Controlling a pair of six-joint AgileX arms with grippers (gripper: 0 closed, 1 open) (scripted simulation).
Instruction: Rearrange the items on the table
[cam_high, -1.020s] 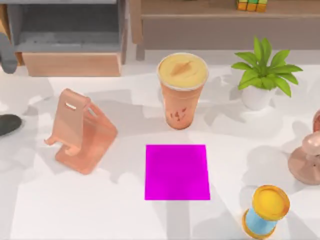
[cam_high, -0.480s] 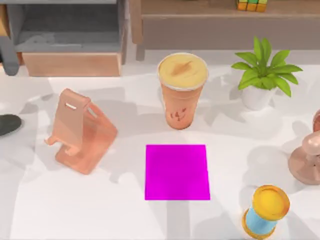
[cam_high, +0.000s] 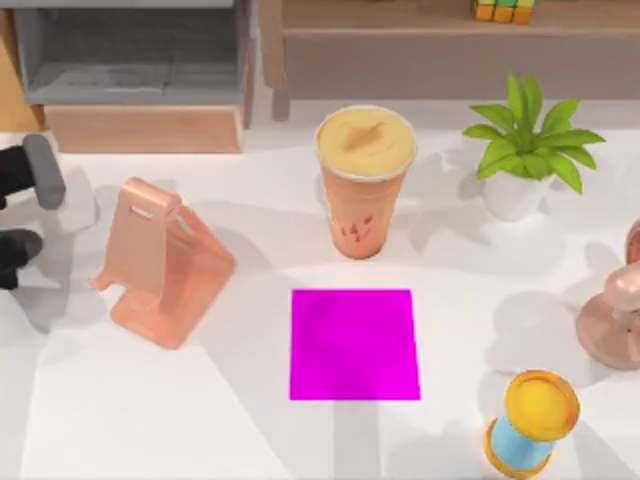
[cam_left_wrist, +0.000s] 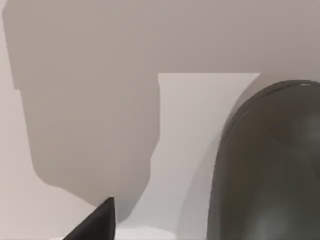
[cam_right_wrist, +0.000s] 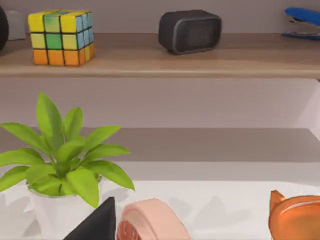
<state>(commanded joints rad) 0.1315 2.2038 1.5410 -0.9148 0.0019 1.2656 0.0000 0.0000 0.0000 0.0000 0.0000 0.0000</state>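
Observation:
The dark grey mouse lies at the table's far left edge, and it looms large and close in the left wrist view. My left gripper hangs just above and behind it, with its grey wrist reaching in from the left. One black fingertip shows beside the mouse. The tall orange cup with a creamy top stands upright at the back centre. In the right wrist view, a black fingertip of my right gripper points toward the back shelf.
A pink-orange phone stand sits left of centre and a magenta mat in the middle. The potted plant is at the back right, a copper-pink object at the right edge, and a yellow-ended blue spool front right.
My left arm has moved from the back-left corner forward along the left edge and now hangs over the mouse. Nothing on the table has shifted.

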